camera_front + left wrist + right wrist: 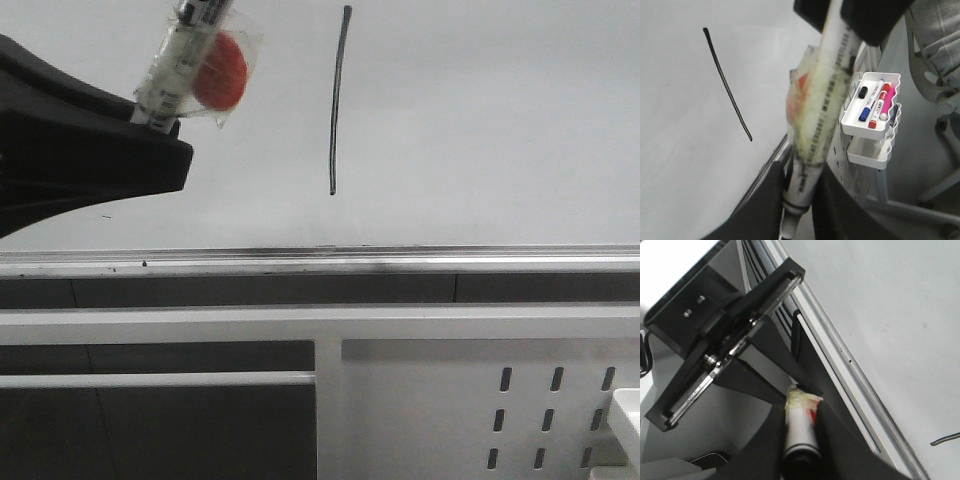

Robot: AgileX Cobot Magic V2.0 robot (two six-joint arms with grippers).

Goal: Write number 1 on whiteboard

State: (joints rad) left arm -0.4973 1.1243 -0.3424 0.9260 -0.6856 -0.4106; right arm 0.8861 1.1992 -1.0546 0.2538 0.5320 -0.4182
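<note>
The single thin dark marker stroke forming the number 1 (338, 100) is already drawn on the large glossy white whiteboard (480, 120). It runs nearly upright with a slight curve, well above the board's silver metal lower rail (400, 262). Judged from this, the writing itself looks finished, and what may remain is only drawing the pen away or putting it down.

The black left gripper (155, 120) is clenched on a white marker pen wrapped in clear tape with a red patch (185, 55), held off to the side of the stroke and apparently clear of the board. In the right wrist view the black right gripper (802, 440) also appears clamped on one end of that pen, its fingers pressed against both sides.

The pen's upper end is cut off at the top of the front view, so whether it touches the board cannot be told. The right arm is outside the front view altogether.
</note>
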